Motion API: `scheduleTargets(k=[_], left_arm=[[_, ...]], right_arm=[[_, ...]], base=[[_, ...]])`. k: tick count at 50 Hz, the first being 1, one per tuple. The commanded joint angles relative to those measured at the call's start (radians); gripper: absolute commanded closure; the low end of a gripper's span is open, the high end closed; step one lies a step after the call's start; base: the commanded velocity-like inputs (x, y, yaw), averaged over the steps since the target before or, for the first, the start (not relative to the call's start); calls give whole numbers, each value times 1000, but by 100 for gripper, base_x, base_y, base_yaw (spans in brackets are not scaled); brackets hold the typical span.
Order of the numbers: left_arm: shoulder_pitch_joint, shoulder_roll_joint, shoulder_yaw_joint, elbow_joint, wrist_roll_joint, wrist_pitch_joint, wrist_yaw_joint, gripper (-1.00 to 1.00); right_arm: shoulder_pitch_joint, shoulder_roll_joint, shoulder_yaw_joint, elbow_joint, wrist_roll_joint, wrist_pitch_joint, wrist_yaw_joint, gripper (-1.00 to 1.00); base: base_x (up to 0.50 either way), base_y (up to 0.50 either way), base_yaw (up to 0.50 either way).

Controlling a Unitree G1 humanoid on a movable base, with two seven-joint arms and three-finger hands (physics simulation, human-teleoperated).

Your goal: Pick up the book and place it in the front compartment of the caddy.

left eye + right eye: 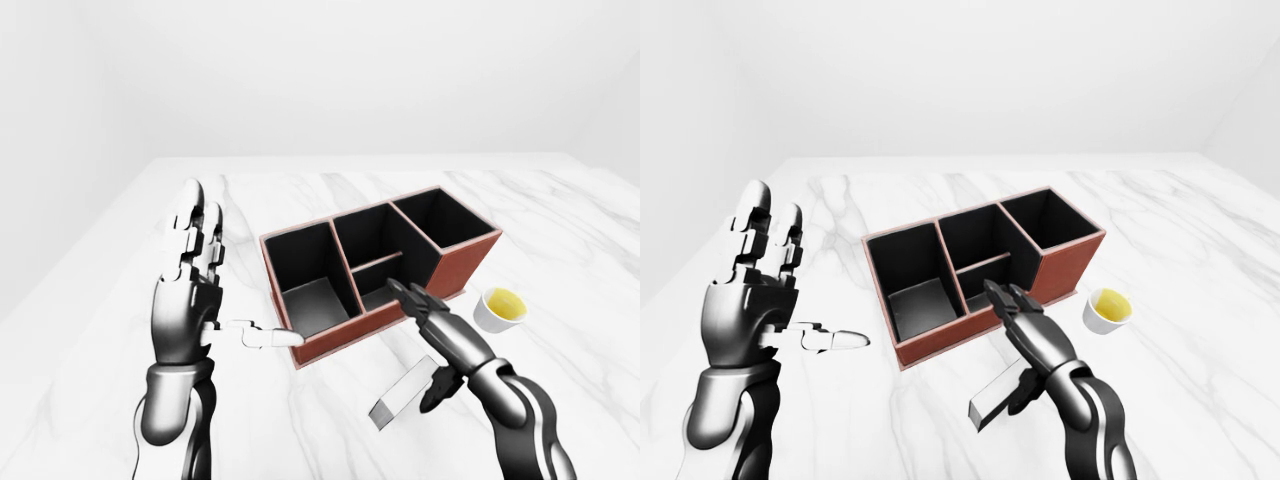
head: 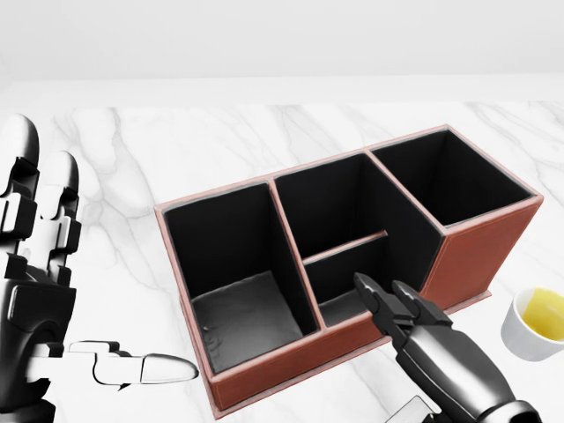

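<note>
**Book not yet in hand, short of the caddy**

While the right robot hand (image 1: 437, 372) reaches, still open, over the thin grey-white book (image 1: 398, 398) lying on the white marble tabletop (image 1: 560, 230), the red-brown leather caddy with black compartments (image 1: 455, 270) lies just beyond its fingertips. The left robot hand (image 1: 190, 262) stands raised with fingers spread, holding nothing. A small white cup of yellow liquid (image 1: 499, 308) sits near the caddy's right end. The book should probably be lifted clear of the nearest wall, turned upright, and lowered narrow-edge first into the small near compartment without nudging the cup.
</note>
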Motion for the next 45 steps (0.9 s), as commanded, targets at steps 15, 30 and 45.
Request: scheduleTargets(k=[15,30,45], left_arm=[[-4,0,-1,1,1,0,1,-100],[-4,1,6,-8,-3,0,-1,-100],[-10,2,26,-34,-11,0,-6,-100]], right_arm=[[34,8,0,-21,-92,0,-53,-100],[45,11,53,-38,-171,0,-89,-100],[72,11,86,-43,-268,0,-169,-100]], base=[[0,0,0],[0,0,0],[0,0,0]])
